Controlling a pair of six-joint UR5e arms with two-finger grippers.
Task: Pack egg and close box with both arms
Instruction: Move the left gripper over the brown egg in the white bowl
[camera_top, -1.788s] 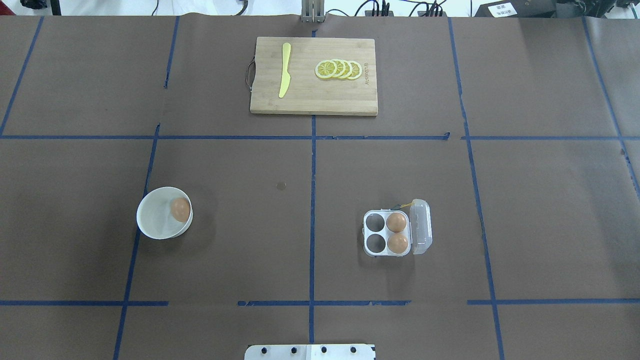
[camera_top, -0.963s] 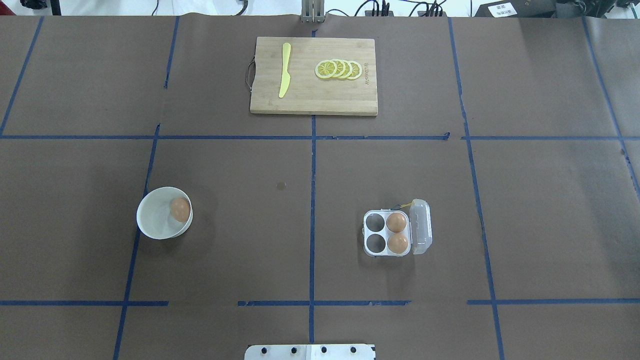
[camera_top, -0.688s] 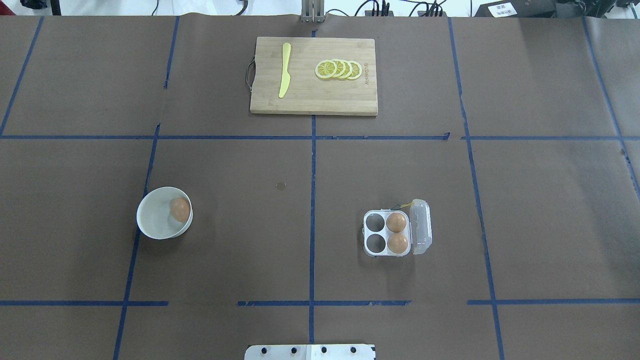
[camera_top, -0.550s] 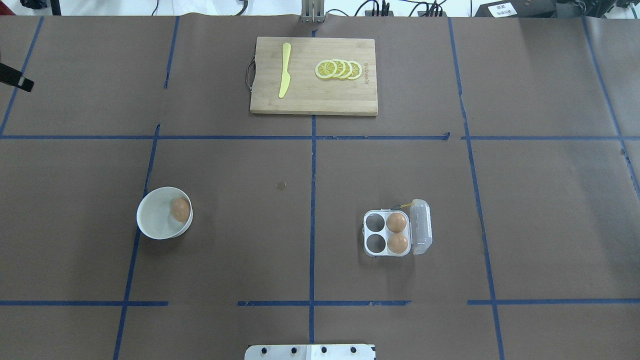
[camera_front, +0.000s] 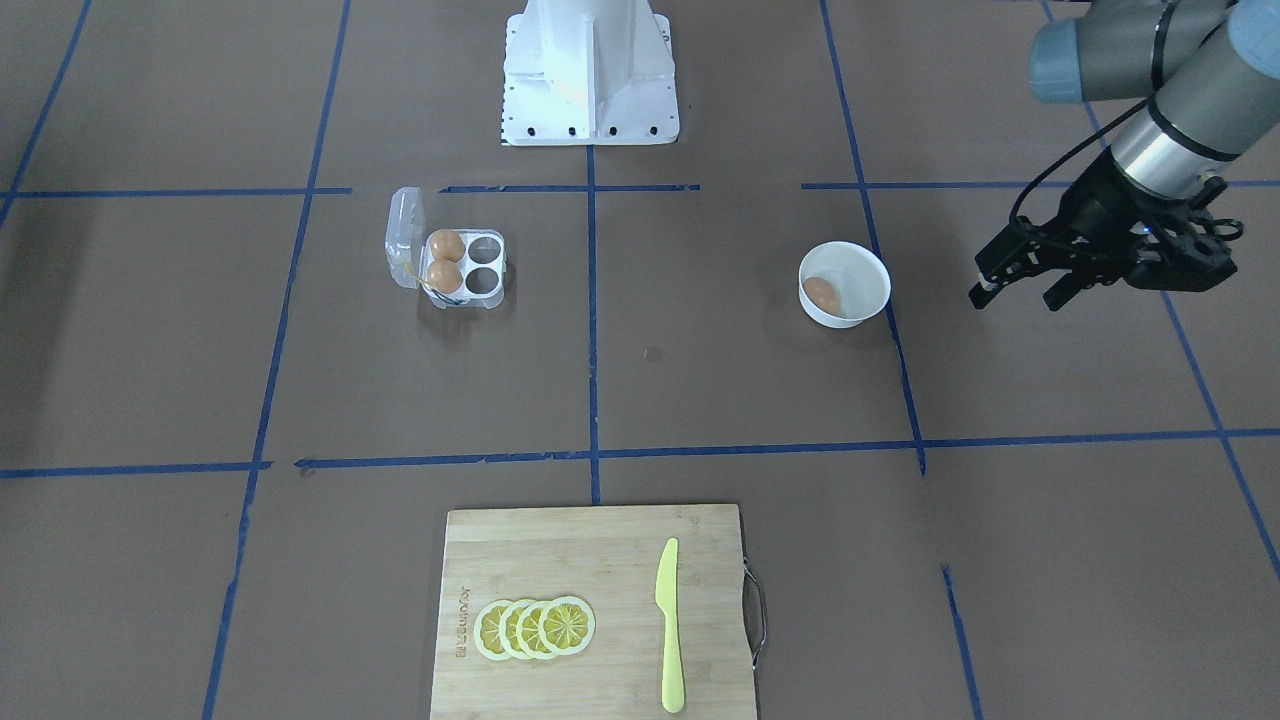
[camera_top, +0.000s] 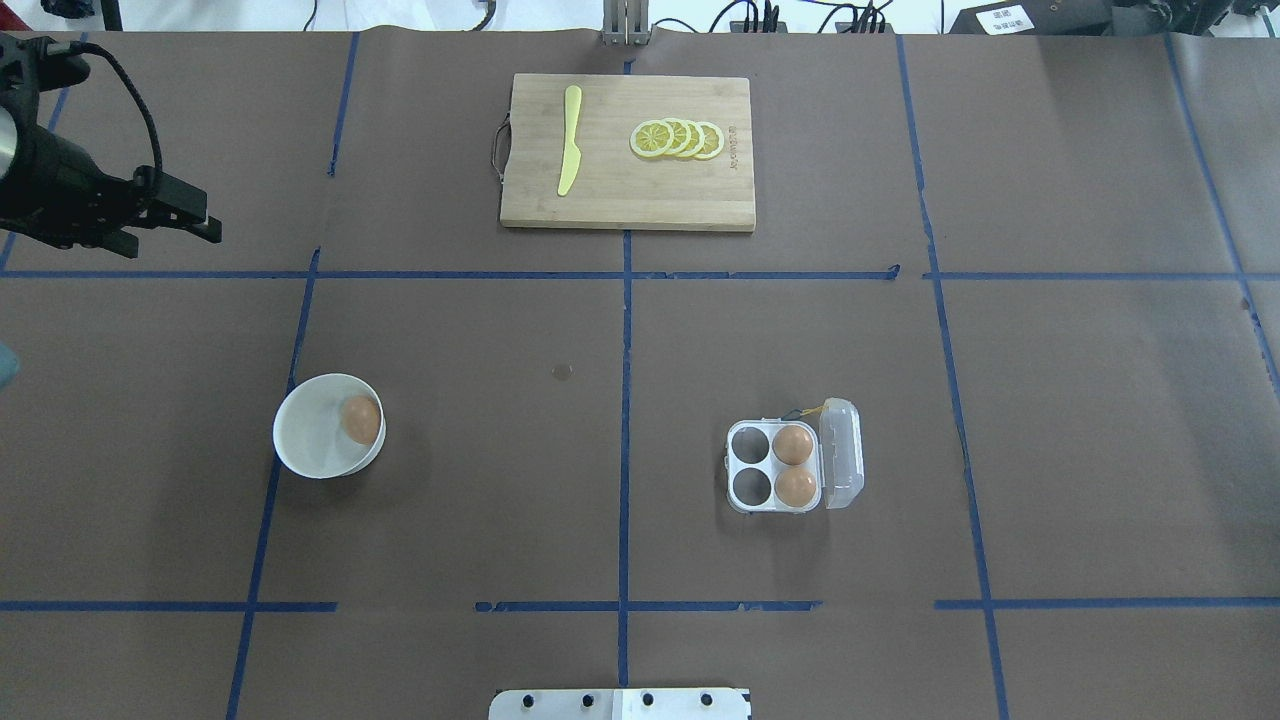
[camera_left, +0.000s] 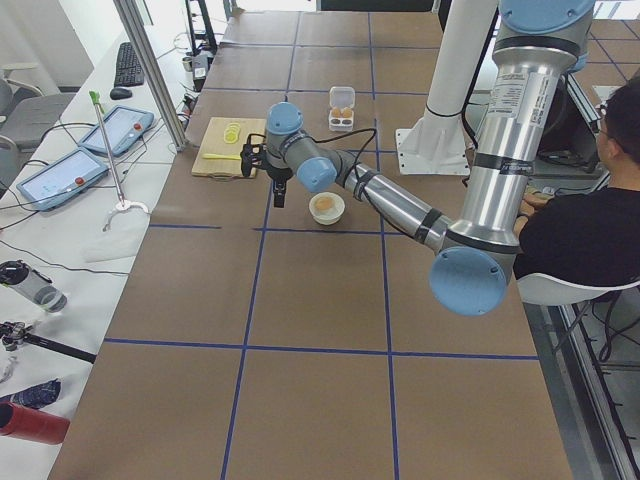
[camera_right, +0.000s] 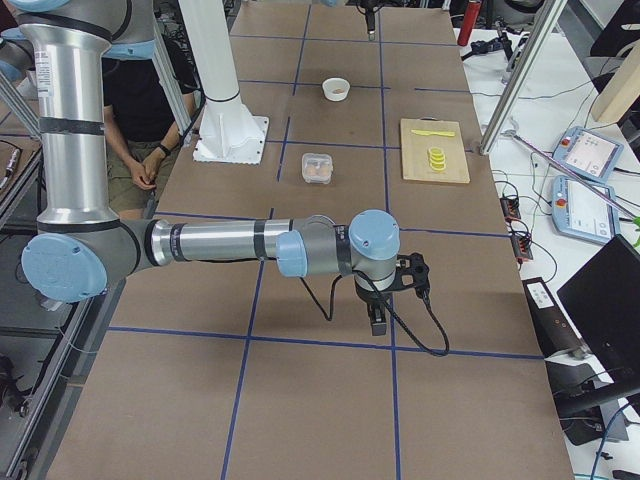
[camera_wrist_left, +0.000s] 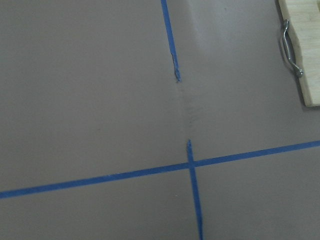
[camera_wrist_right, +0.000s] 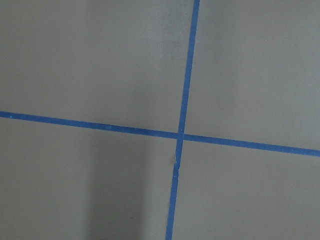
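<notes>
One tan egg (camera_top: 361, 419) lies in a round white bowl (camera_top: 300, 440) on the left half of the table; it also shows in the front view (camera_front: 821, 293). The clear four-cell box (camera_top: 750, 466) sits right of centre, its lid (camera_top: 842, 452) swung open. Two eggs (camera_top: 793, 444) fill its right-hand cells and the two left cells are empty. My left gripper (camera_top: 210, 218) hovers open and empty far behind and left of the bowl, also in the front view (camera_front: 1012, 298). My right gripper (camera_right: 378, 322) shows only in the right side view, far from the box; it is open and empty.
A wooden cutting board (camera_top: 620, 205) at the back centre carries lemon slices (camera_top: 677, 139) and a yellow knife (camera_top: 569, 140). The white pedestal base (camera_front: 590, 70) stands at the robot's side. A seated person (camera_left: 585, 235) is beside the robot.
My left arm has come into the overhead view from the left edge and moved right and nearer. The egg, the bowl and the box have not moved.
</notes>
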